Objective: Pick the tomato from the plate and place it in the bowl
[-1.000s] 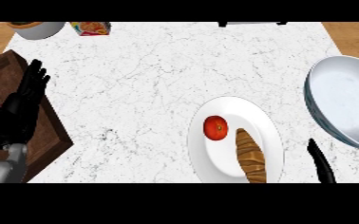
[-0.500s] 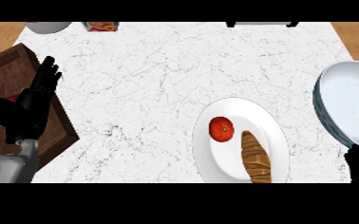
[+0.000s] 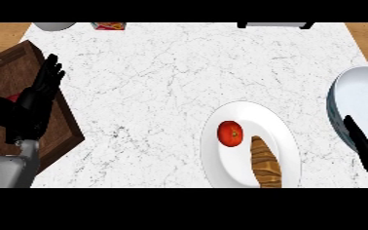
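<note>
The tomato (image 3: 230, 133) is sitting on the white plate (image 3: 237, 168), just beside a croissant (image 3: 264, 163), on the white marble tabletop (image 3: 187, 73). The bowl (image 3: 348, 102) is lying at the right edge. The left hand (image 3: 34, 105) is resting over a wooden board (image 3: 22, 66), fingers straight. The right hand (image 3: 357, 134) is barely showing; I cannot tell its state.

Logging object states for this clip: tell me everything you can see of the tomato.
The tomato is small, round and glossy red, with a faint paler spot on top. It sits whole on the left half of the white plate, resting on the plate's surface. A croissant lies just right of it, very close; whether they touch cannot be told. Neither hand is on it.
</note>
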Robot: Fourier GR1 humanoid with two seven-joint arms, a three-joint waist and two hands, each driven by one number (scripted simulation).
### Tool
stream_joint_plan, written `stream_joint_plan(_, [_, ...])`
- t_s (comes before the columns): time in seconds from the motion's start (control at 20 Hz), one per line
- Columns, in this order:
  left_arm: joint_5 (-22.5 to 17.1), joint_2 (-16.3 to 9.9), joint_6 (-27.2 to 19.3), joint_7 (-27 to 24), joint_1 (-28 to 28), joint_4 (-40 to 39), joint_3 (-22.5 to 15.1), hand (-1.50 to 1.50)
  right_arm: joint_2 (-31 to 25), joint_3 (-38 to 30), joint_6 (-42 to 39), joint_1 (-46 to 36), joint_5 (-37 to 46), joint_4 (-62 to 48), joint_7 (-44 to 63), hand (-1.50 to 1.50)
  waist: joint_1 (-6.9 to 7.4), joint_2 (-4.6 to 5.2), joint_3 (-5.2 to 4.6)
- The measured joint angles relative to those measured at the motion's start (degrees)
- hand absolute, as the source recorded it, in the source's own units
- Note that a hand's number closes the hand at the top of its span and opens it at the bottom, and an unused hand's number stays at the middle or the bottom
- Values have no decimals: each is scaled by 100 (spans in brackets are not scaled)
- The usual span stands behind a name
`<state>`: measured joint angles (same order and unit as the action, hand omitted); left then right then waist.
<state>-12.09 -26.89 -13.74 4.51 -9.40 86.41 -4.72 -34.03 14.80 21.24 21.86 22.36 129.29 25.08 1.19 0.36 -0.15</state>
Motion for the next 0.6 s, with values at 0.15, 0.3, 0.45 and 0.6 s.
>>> stream_joint_plan(0.15, [53,32,9,1,32,8,11,0,-171,10,-612,-599,-233,-207,554,-150,7,-4,5])
stream_joint_plan(0.3, [136,136,-32,10,111,86,-22,0,-107,178,-1096,-1249,-418,-584,919,-150,6,-11,8])
stream_joint_plan(0.45, [166,127,3,71,9,38,55,0,15,419,-1570,-1866,-532,-929,1308,-150,-4,-13,10])
stream_joint_plan(0.6, [186,171,41,80,-40,-42,117,0,167,618,-1990,-2310,-620,-1296,1644,-150,-26,-17,10])
